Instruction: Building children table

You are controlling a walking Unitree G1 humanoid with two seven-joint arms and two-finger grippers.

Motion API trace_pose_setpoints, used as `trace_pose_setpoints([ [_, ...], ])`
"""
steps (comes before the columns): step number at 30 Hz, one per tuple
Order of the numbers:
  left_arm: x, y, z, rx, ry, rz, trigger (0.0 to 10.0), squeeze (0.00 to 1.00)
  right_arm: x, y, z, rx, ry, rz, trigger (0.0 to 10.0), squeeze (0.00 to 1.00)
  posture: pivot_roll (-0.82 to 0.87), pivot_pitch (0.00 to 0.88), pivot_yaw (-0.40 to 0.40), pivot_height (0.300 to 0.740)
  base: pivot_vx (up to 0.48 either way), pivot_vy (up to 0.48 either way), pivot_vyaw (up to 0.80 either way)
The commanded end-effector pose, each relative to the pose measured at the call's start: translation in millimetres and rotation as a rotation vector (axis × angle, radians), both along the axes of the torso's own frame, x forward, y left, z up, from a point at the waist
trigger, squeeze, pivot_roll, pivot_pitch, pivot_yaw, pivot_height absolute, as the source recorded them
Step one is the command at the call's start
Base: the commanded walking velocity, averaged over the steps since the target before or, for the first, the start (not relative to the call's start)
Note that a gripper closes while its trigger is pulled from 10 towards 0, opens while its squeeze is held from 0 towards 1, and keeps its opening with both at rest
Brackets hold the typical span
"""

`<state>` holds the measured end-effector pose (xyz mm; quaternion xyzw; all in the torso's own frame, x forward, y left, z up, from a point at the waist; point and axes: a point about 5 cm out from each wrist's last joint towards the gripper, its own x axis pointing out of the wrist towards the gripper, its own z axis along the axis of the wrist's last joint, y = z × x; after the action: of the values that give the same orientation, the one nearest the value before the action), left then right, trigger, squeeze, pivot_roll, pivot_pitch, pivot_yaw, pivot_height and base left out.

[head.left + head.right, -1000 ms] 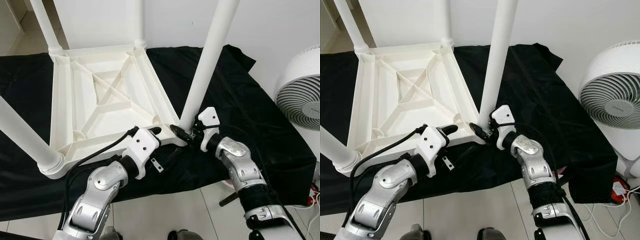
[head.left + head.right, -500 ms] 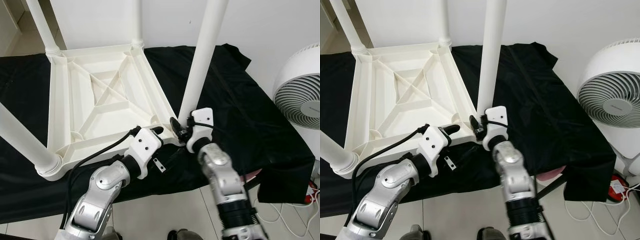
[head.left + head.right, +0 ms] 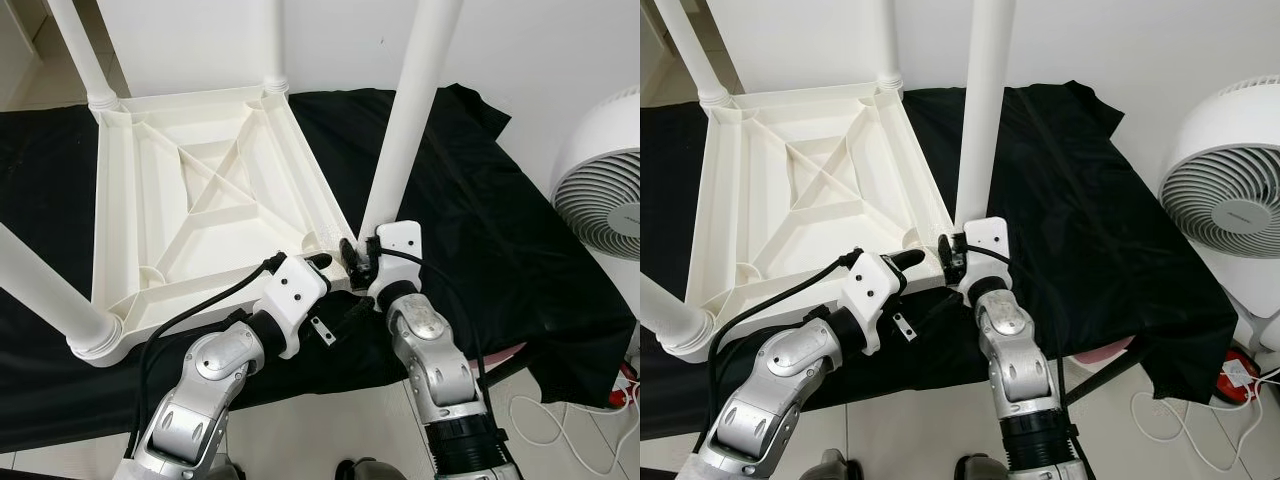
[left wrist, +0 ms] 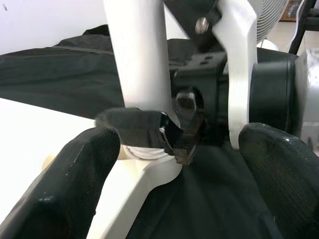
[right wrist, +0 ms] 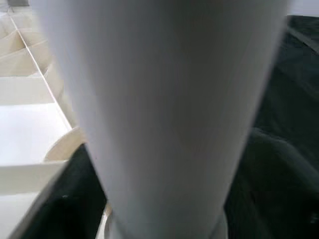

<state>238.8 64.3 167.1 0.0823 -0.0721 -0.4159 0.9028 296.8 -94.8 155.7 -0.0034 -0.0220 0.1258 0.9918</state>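
A white plastic children's table (image 3: 200, 200) lies upside down on a black cloth (image 3: 480, 220). Its near right leg (image 3: 405, 130) stands up from the corner socket. My right gripper (image 3: 352, 262) is shut on the base of that leg, and the leg looms close in the right wrist view (image 5: 164, 99). My left gripper (image 3: 318, 262) sits just left of it at the same corner of the table rim. In the left wrist view its fingers (image 4: 75, 184) stand wide open, with the table corner (image 4: 144, 172) and the right gripper (image 4: 164, 134) beyond them.
Three more legs rise from the other corners: far left (image 3: 75, 50), far right (image 3: 275, 45) and near left (image 3: 45, 290). A white fan (image 3: 605, 190) stands at the right. White cables (image 3: 560, 420) trail on the tiled floor below the cloth's edge.
My right forearm has swung in from the right and now rises from almost straight below the leg's base, while its gripper stayed at the leg. The left arm has barely moved.
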Motion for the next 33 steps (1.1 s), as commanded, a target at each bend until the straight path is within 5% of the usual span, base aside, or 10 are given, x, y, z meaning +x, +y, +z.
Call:
trace_pose_setpoints([
  [1, 3.2, 1.0, -2, 0.006, 0.002, 0.049, 10.0, 0.0, 0.5, -4.4, 5, 0.016, -0.01, 0.026, 10.0, 1.0, -0.05, 0.071, -0.013, 0.74, 0.0, 0.0, 0.0],
  [3, 3.4, 1.1, -2, 0.006, -0.001, 0.051, 10.0, 0.0, 0.8, -7.5, 6, 0.004, -0.018, 0.083, 10.0, 1.0, -0.05, 0.061, -0.014, 0.74, 0.0, 0.0, 0.0],
  [4, 3.7, 1.4, -2, 0.005, -0.003, 0.054, 10.0, 0.0, 1.0, -11.9, 8, -0.013, -0.021, 0.16, 10.0, 0.0, -0.05, 0.051, -0.012, 0.74, 0.0, 0.0, 0.0],
  [14, 8.9, 5.6, 3, 0.014, -0.014, 0.068, 10.0, 0.0, 11.6, -38.7, 12, -0.233, -0.035, 0.637, 10.0, 0.0, -0.05, 0.095, -0.005, 0.74, 0.0, 0.0, 0.0],
  [30, 12.5, 8.4, 6, 0.016, -0.032, 0.073, 10.0, 0.0, 37.3, -44.4, -3, -0.317, 0.05, 0.807, 9.9, 0.0, -0.02, 0.055, 0.001, 0.74, 0.0, 0.0, 0.0],
  [31, 12.7, 8.0, 7, 0.017, -0.036, 0.07, 10.0, 0.0, 39.0, -43.3, -6, -0.311, 0.054, 0.814, 6.0, 0.0, -0.01, 0.056, 0.005, 0.74, 0.0, 0.0, 0.0],
  [32, 12.7, 8.0, 7, 0.017, -0.036, 0.07, 10.0, 0.0, 39.0, -43.3, -6, -0.311, 0.054, 0.814, 6.0, 0.0, -0.01, 0.056, 0.005, 0.74, 0.0, 0.0, 0.0],
  [33, 12.8, 7.8, 8, 0.018, -0.037, 0.068, 10.0, 0.0, 39.1, -42.5, -8, -0.308, 0.054, 0.814, 4.0, 0.0, -0.01, 0.056, 0.005, 0.74, 0.0, 0.0, 0.0],
])
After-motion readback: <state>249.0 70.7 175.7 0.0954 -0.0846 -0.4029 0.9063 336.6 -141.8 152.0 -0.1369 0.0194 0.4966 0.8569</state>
